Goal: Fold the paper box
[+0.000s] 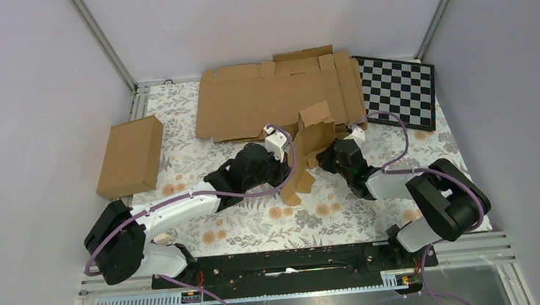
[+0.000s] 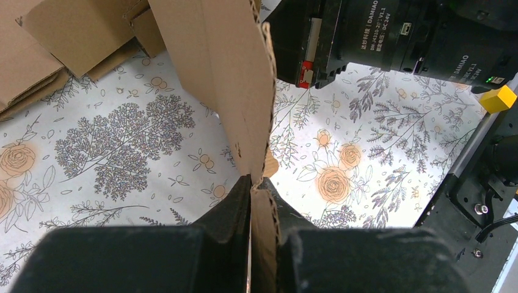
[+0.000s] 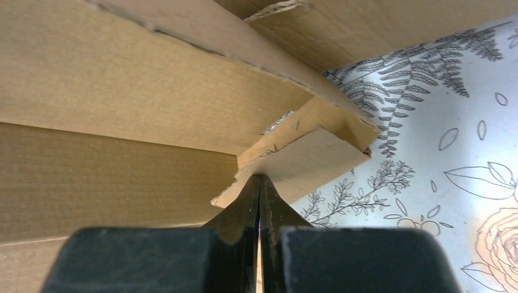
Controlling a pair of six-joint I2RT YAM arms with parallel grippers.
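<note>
Cardboard of this corrugated kind is light and fairly stiff across its panels but gives readily along the scored creases, so I judge the paper box [image 1: 312,145] will swing and sag if held by one flap alone. The sound places to take it are panel edges close to a crease, not the thin tabs, which could crumple or tear. It stands raised up over the floral tablecloth [image 1: 259,227] at the centre of the overhead view, well apart from the closed brown carton [image 1: 131,157] at the left of the frame. Whether its lower flaps touch the cloth I cannot tell. On its left side the left gripper [image 2: 255,194] pinches the upper edge of an upright panel, the board sandwiched between its fingers. On its right side the right gripper [image 3: 259,186] has its fingers pressed together, tips right at the edge of a small flap, and I see no board caught between them. The cardboard carries no print that I can see. The only readable writing is "DAMIAO" and smaller characters such as "V1.1" and "DC 24V" on the black motor housing [image 2: 421,33] at the upper right of the left wrist view.
</note>
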